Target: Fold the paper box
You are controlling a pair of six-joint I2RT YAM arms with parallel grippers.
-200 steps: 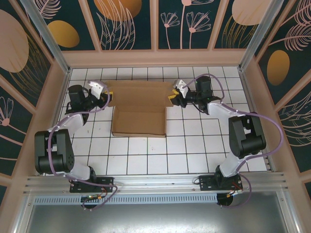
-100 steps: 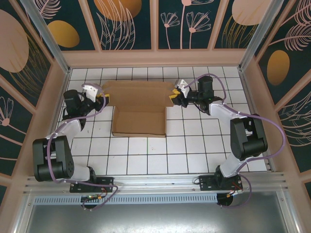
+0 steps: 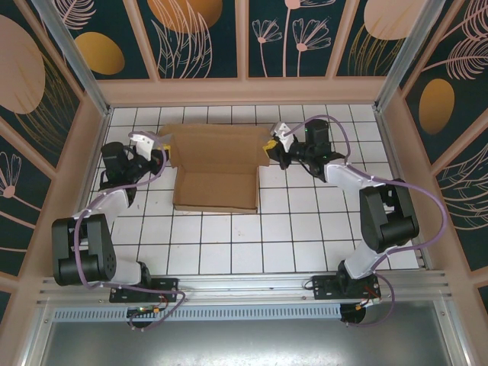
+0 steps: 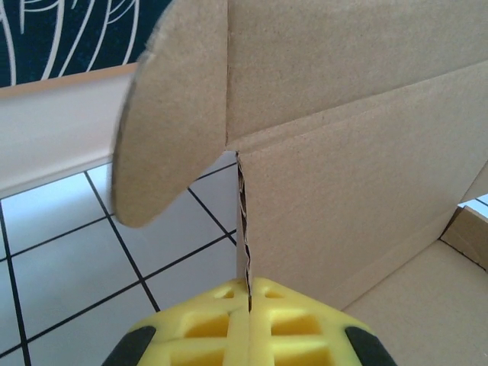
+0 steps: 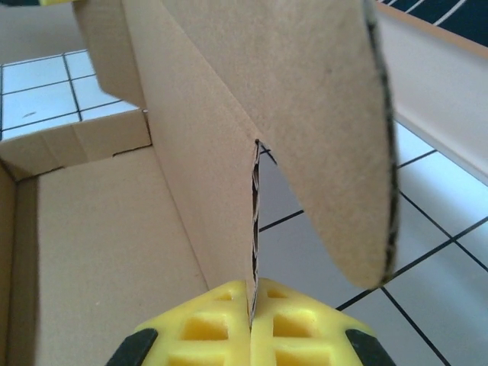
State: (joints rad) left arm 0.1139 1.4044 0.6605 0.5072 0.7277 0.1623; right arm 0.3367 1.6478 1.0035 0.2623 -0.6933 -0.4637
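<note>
Both pairs of jaws, slightly apart a second ago, are now shut on cardboard. The left gripper point(image 3: 162, 145) pinches the left end edge of the paper box point(image 3: 217, 164), and the right gripper point(image 3: 268, 146) pinches the right end edge. The box lies half-formed on the tiled table point(image 3: 305, 229), its tray point(image 3: 217, 194) toward the arms and its wide rear panel point(image 3: 217, 145) beyond. In the left wrist view the yellow pads point(image 4: 198, 335) meet on a thin corrugated edge just below a rounded flap point(image 4: 168, 114); the right wrist view mirrors this. I judge the panel is now held at both ends, ready to be swung over the tray. From above, the pinch points are too small to read — and each wrist view cuts off most of the box, so I cannot tell how the flaps sit elsewhere.
</note>
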